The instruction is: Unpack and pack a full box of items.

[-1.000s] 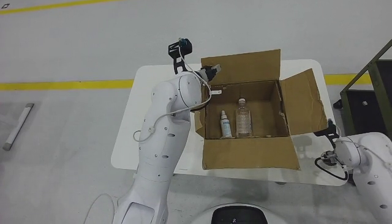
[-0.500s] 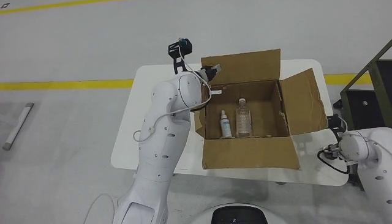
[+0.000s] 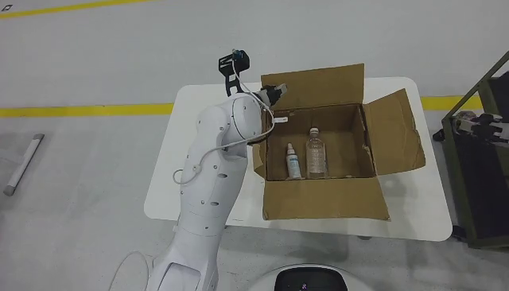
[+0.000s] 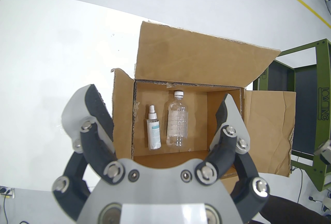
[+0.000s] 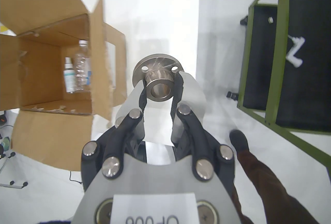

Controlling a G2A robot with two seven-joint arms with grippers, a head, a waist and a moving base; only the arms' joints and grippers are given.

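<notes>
Open cardboard box (image 3: 314,87) on the white table (image 3: 199,132), flaps spread. Inside lie one spray bottle (image 4: 153,129) and one clear water bottle (image 4: 177,124), side by side. The left gripper (image 4: 160,98) hangs by the box's left rim, jaws wide apart and holding nothing. The right gripper (image 5: 159,89), out beyond the box's right flap, is clamped on one metal fitting (image 5: 157,80). Since the earlier frames the right arm has drawn away from the table's right edge, while the left arm has kept still.

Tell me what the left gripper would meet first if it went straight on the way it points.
Probably the inside of the open cardboard box: the left gripper aims between the spray bottle and the clear plastic bottle lying on its floor. Depth is unclear, so I cannot say which comes first.
</notes>
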